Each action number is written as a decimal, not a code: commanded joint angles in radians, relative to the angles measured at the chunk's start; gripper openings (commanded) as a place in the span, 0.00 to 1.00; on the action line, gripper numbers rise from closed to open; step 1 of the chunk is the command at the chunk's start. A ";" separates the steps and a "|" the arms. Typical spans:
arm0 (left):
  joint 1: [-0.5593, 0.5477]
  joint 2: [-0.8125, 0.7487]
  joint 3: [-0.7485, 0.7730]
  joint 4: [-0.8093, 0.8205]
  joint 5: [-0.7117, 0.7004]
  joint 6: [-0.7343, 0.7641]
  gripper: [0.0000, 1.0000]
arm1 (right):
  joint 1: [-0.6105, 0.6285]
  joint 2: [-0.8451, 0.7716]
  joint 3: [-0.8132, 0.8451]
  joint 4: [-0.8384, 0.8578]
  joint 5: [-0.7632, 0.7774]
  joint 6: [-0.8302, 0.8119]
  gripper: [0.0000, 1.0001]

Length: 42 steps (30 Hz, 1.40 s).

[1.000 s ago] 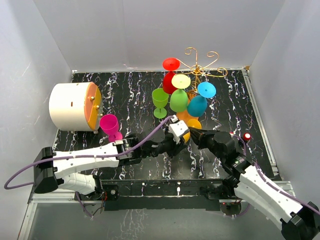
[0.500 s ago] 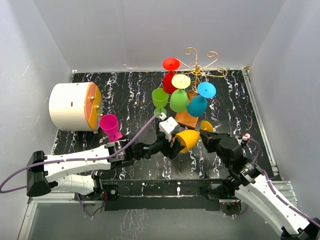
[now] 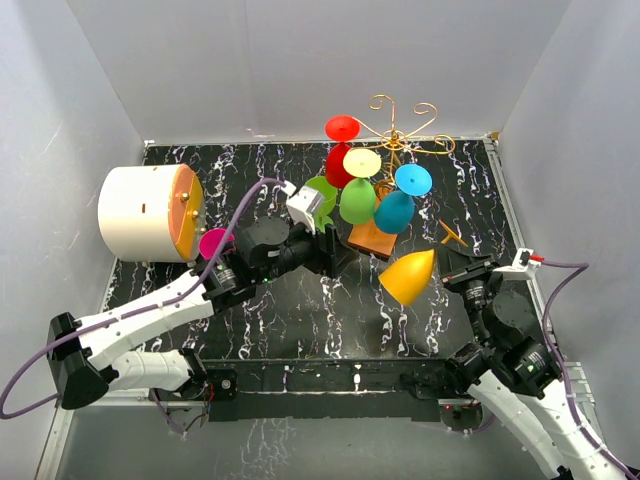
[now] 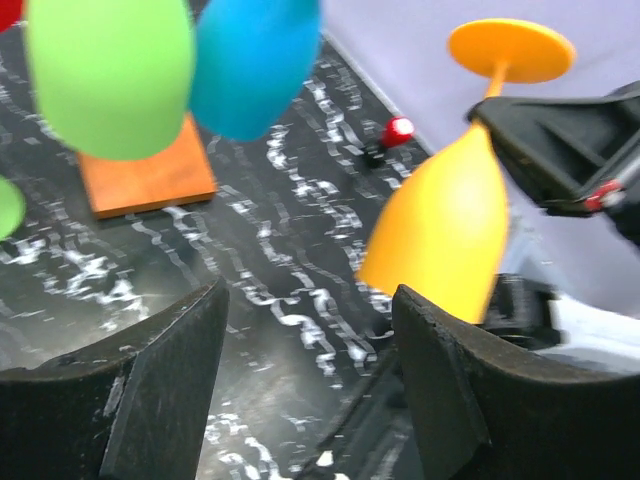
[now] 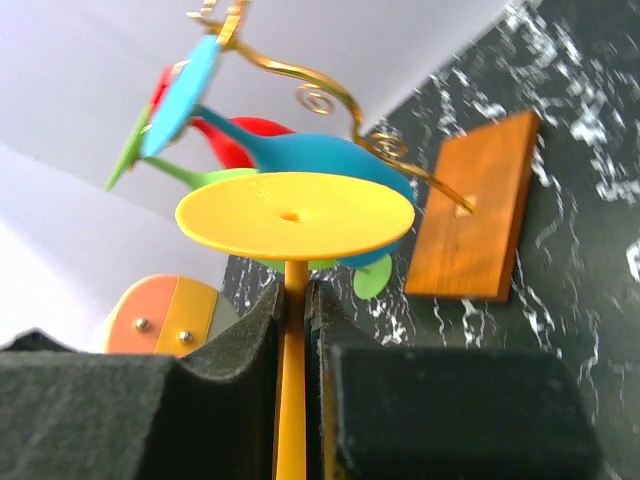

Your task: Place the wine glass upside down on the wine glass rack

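Observation:
A yellow-orange wine glass (image 3: 408, 277) hangs tilted over the table, bowl to the left and foot (image 3: 452, 233) to the right. My right gripper (image 3: 466, 272) is shut on its thin stem (image 5: 291, 400) just below the round foot (image 5: 295, 215). The wine glass rack's gold wire arms (image 3: 400, 125) rise at the back over an orange-brown base (image 3: 368, 238); both show in the right wrist view too, wire (image 5: 300, 80) and base (image 5: 475, 210). My left gripper (image 3: 330, 252) stands open and empty left of the glass (image 4: 445, 235), apart from it.
Red (image 3: 340, 150), green (image 3: 357, 200) and blue (image 3: 398, 205) glasses hang on the rack, plus a yellow foot (image 3: 362, 162). A green glass (image 3: 322, 192) stands behind my left wrist. A pink glass (image 3: 213, 243) sits by a white drum (image 3: 145, 212) at left.
My left gripper has opened, let go of the yellow-orange glass and drawn back a little to the left. The right arm has carried the glass by its stem to the right and upward.

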 commanded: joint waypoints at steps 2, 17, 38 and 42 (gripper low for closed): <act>0.013 -0.006 0.129 -0.009 0.198 -0.147 0.68 | 0.004 -0.063 -0.017 0.267 -0.155 -0.433 0.00; 0.058 0.103 0.290 0.116 0.417 -0.443 0.81 | 0.004 0.098 0.088 0.391 -0.647 -1.013 0.00; 0.168 0.141 0.182 0.323 0.595 -0.799 0.71 | 0.004 0.151 0.068 0.580 -0.782 -1.050 0.00; 0.170 0.143 0.174 0.352 0.616 -0.820 0.64 | 0.004 0.164 0.055 0.652 -0.795 -1.005 0.00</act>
